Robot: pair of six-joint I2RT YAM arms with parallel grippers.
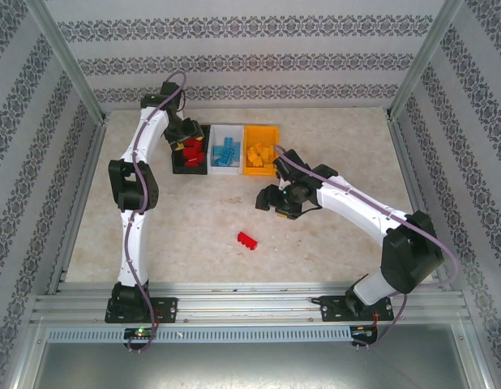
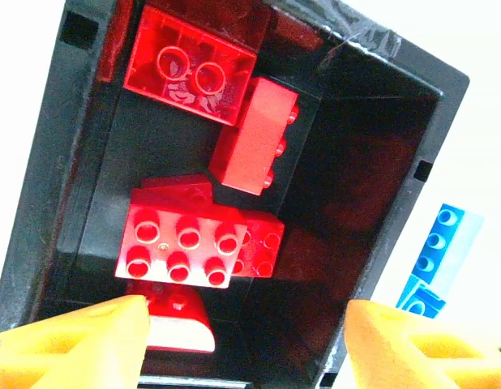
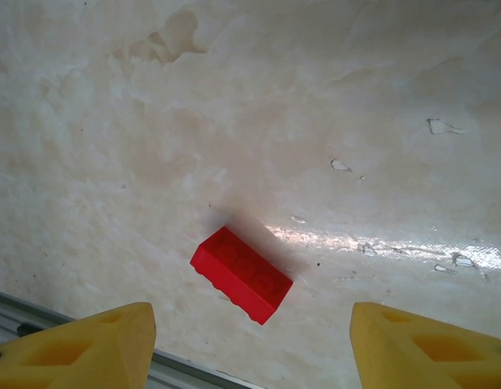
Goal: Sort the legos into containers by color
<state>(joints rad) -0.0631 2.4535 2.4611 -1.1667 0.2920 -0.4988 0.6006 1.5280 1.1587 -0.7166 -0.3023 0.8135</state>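
The three bins stand in a row at the far side of the table (image 1: 340, 243), touching side to side: black bin (image 2: 396, 162) on the left, white bin (image 1: 226, 168) in the middle, orange bin (image 1: 259, 172) on the right; the black one holds red bricks (image 2: 186, 243), the white one blue bricks (image 1: 226, 148), the orange one yellow bricks (image 1: 260, 152). The left gripper (image 2: 246, 334) hangs over the black bin, pointing down into it; its fingers are spread wide with nothing between them. The red bricks lie jumbled on the bin floor, one studs up, one hollow side up, one on its side.

One loose red brick (image 3: 241, 274) lies alone on the table, well apart from the bins and nearer the arm bases. The right gripper (image 3: 250, 336) hovers above the table on the near side of the orange bin; its fingers are released and wide, holding nothing. In its wrist view the loose brick lies at a slant between the two fingertips, untouched.
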